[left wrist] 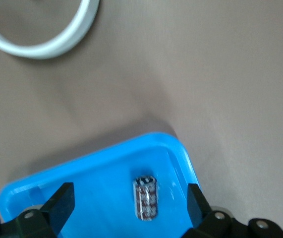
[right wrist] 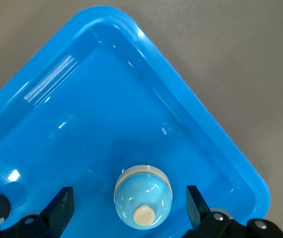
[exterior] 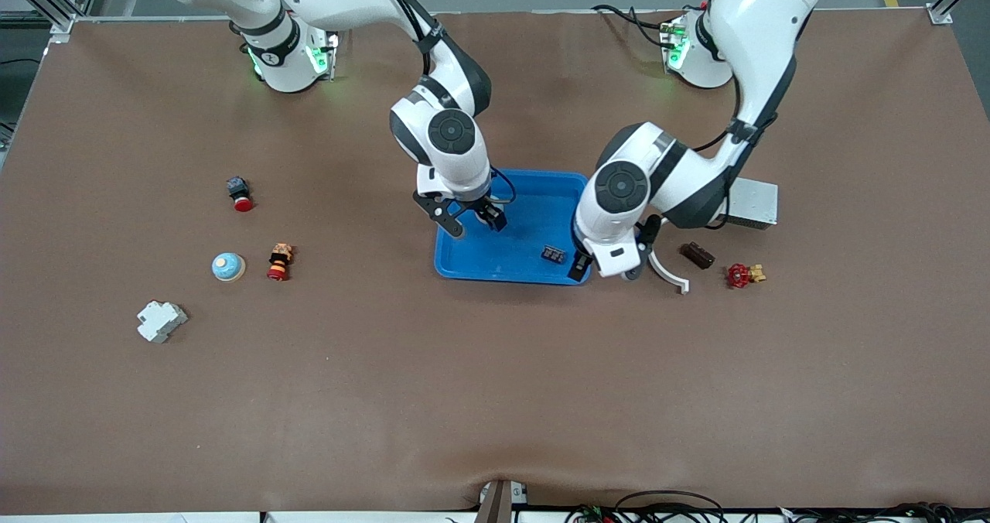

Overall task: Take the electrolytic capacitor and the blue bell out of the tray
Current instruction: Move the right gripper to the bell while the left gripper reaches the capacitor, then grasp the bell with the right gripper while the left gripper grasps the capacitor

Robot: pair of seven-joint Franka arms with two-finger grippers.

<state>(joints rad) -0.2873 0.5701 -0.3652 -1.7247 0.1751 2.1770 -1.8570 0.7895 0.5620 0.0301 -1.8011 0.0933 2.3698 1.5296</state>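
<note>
A blue tray [exterior: 534, 198] sits mid-table. A small dark capacitor [exterior: 553, 254] lies on its side in the tray's corner toward the left arm's end. It also shows in the left wrist view [left wrist: 145, 197], between my left gripper's fingers. My left gripper [exterior: 603, 269] is open and empty over that corner. A light-blue dome bell [right wrist: 142, 196] with a cream button stands in the tray [right wrist: 131, 64]. My right gripper [exterior: 472, 220] is open and empty over it and hides it in the front view. A second light-blue bell [exterior: 228, 267] sits on the table toward the right arm's end.
A white curved ring piece [exterior: 669, 271], a brown block [exterior: 697, 255], a red valve [exterior: 741, 275] and a grey box [exterior: 750, 202] lie beside the tray toward the left arm's end. A red push button [exterior: 240, 194], an orange-red button [exterior: 279, 261] and a white breaker [exterior: 161, 321] lie toward the right arm's end.
</note>
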